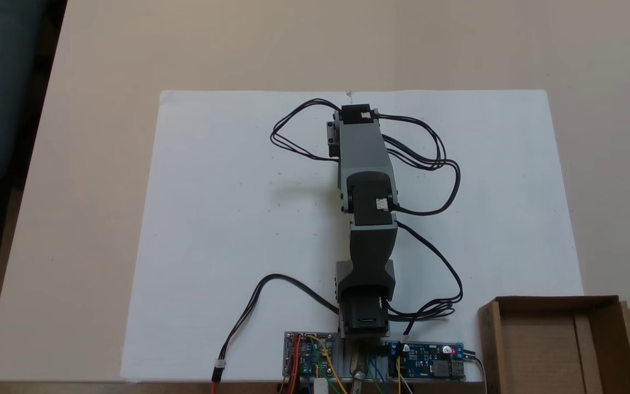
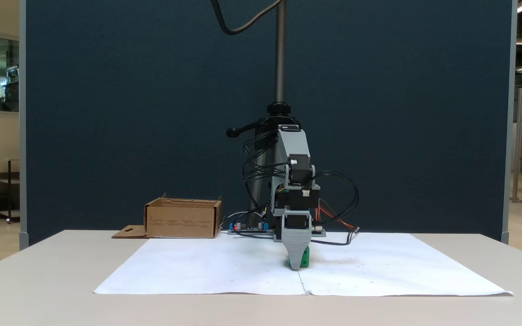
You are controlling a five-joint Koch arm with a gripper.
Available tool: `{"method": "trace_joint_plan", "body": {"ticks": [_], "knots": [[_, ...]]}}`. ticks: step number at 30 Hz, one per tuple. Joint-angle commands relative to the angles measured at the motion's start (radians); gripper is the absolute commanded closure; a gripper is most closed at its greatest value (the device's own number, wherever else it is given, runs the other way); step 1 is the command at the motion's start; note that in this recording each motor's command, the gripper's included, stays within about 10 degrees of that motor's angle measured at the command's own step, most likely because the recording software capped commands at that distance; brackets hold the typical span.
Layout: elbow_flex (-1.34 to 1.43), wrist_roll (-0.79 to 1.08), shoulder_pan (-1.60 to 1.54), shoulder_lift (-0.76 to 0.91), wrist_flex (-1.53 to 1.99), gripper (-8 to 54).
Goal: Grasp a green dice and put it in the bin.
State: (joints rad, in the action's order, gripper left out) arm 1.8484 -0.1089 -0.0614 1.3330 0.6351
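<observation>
White paper sheet (image 2: 224, 276), gripper (image 2: 296, 266) down at green dice (image 2: 305, 259)
Grasp step; jaw state can't tell; next: confirm pinch, lift, go to far-left bin (image 2: 182, 219).

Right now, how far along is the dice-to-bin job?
Done: the arm has reached out, and in a fixed view the gripper is down at the paper sheet, right at the green dice. In hand: the grasp; whether the jaws have closed can't be told. Left: lift, carry to the bin, which sits beside the base, and drop.
</observation>
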Motion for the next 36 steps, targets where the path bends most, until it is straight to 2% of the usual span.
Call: {"method": "trace_joint_plan", "body": {"ticks": [1,3,5,7,13,22,27,36], "knots": [[-0.002,-0.052,-0.002,0.025,-0.025,9.1],[-0.002,-0.052,0.002,0.021,-0.026,10.3],[-0.002,-0.052,0.008,0.021,-0.032,15.4],[0.006,-0.052,0.011,0.020,-0.046,16.9],[0.025,-0.051,0.011,0.006,-0.075,31.1],[0.026,-0.046,0.005,0.009,-0.075,32.7],[0.012,-0.043,-0.005,0.097,-0.015,32.7],[-0.327,-0.044,0.006,0.132,0.395,32.6]]}}
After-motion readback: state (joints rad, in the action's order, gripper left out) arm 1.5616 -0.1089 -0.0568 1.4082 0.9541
